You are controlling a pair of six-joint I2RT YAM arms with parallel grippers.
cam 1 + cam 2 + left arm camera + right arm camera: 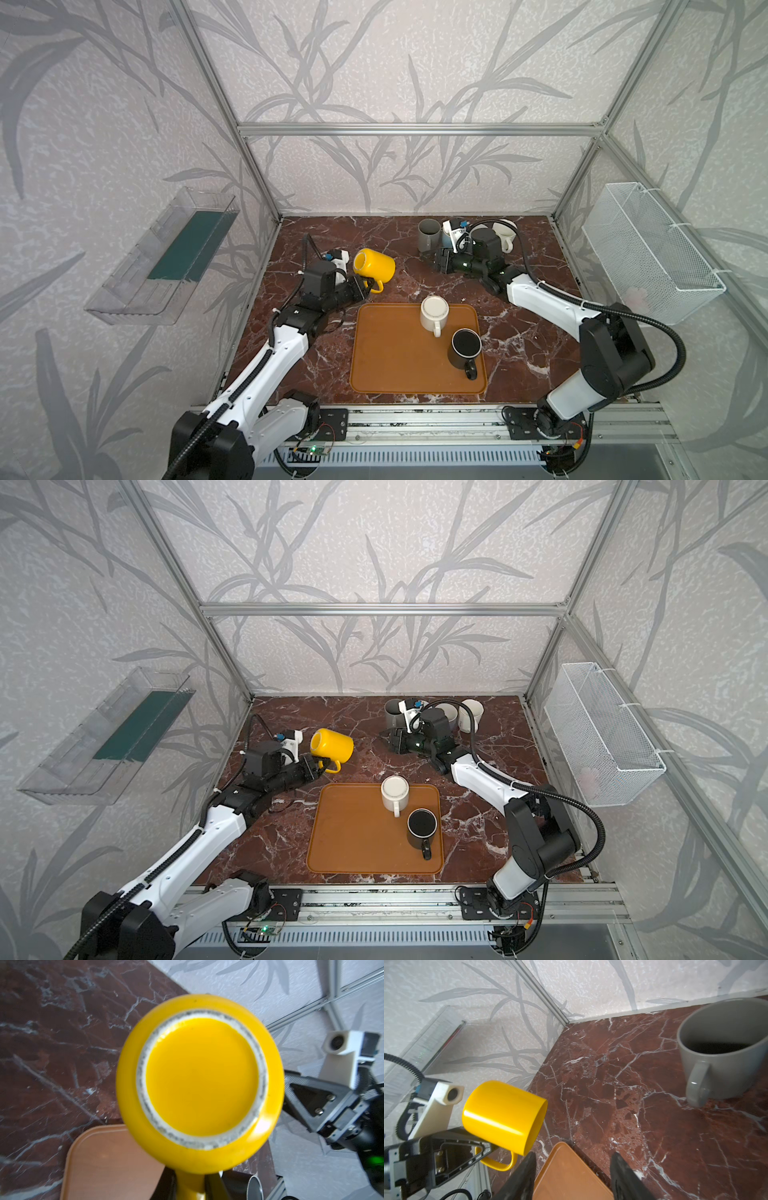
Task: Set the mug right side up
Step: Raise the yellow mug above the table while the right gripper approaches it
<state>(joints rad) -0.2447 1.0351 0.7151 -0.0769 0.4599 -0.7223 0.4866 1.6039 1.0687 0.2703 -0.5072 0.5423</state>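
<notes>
The left claw (pixel 367 289) was clamped on the handle of the yellow mug (pixel 374 266), jaws drawn in tight around the loop. Just above the claw's tips the mug's body lay roughly on its side and appeared to be held clear of the worktop (pixel 332 232). Its base was turned back toward the arm's own wrist camera (pixel 452 1093) and its mouth pointed away from the claw. By this reading the turn was about half done: the mug was lifted and tipped level, but not yet upright. The next move would bring the right claw to the mug's handle to take it over, the mug still on its side. After that the left jaws would let go in mid-air, once the right claw had closed on the handle. The thin handle was the only hold, so the mug might swing or slip during the handover. The mug was glossy yellow all over, and its base (pixel 202 1080) had a bare, speckled white foot ring around a glazed yellow recess; the inside was not visible. Near the claw lay an orange-brown tray (pixel 386 365) carrying a white mug (pixel 434 313) and a black mug (pixel 465 349). Well apart from it across the worktop, the right claw (pixel 573 1155) stood with jaws apart and empty, beside an upright grey mug (pixel 724 1053).
</notes>
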